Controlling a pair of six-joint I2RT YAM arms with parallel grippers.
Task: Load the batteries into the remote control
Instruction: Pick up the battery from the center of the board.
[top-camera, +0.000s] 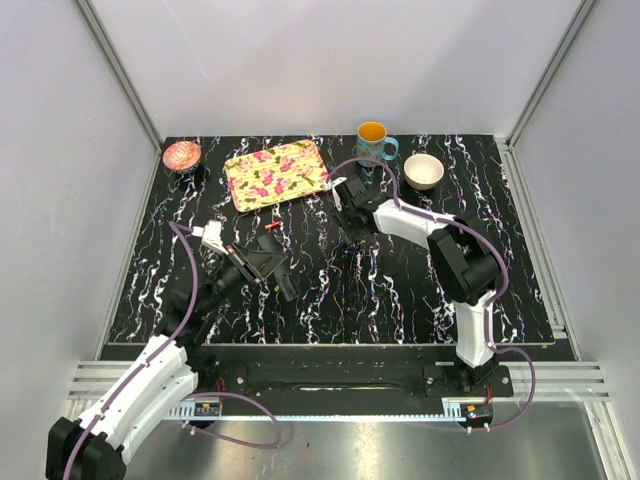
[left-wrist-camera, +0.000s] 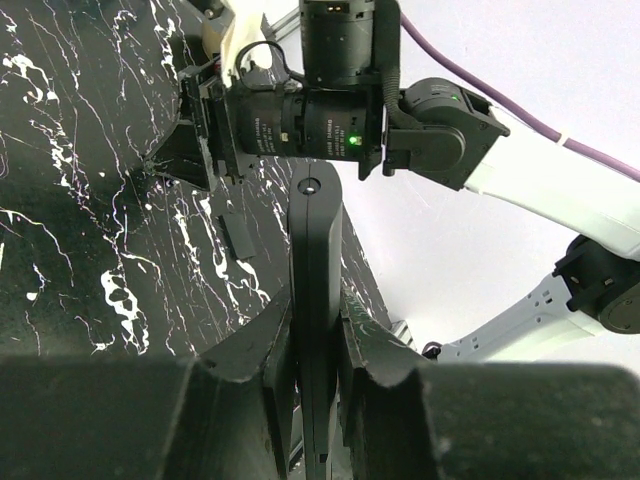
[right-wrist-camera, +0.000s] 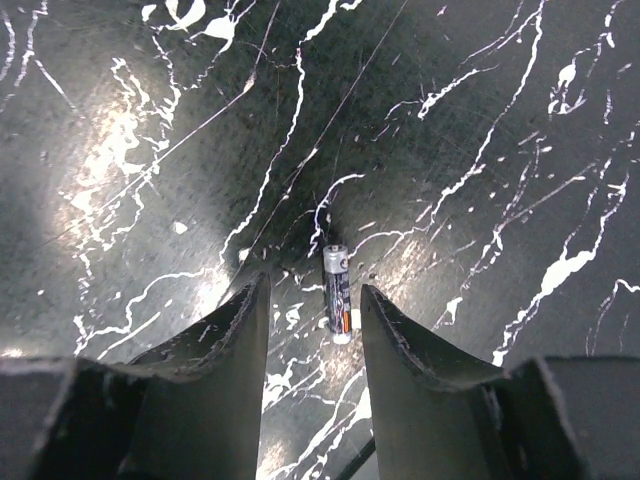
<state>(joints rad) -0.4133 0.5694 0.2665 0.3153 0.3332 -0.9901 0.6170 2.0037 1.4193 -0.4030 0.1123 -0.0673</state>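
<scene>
Tally — seven things
One remote control (left-wrist-camera: 315, 260) in the left claw (left-wrist-camera: 312, 330), one battery (right-wrist-camera: 336, 280) below the right claw (right-wrist-camera: 313, 288), one red bit (top-camera: 270, 226) beyond the left; farther off — one mug (top-camera: 373, 140), one tray (top-camera: 277, 173), one white bowl (top-camera: 423, 171), one pink bowl (top-camera: 182, 155).

Left wrist view: remote control (left-wrist-camera: 315, 290) runs off the frame's btm edge; its sides are hidden where left tool (left-wrist-camera: 314, 335) fingers clamp it. Right wrist view: battery (right-wrist-camera: 336, 292) label too small to read; right tool (right-wrist-camera: 315, 292) finger bases cut off at btm. Top view: battery hidden under right tool; red speck (top-camera: 272, 226) mid-left too small to ID.
</scene>
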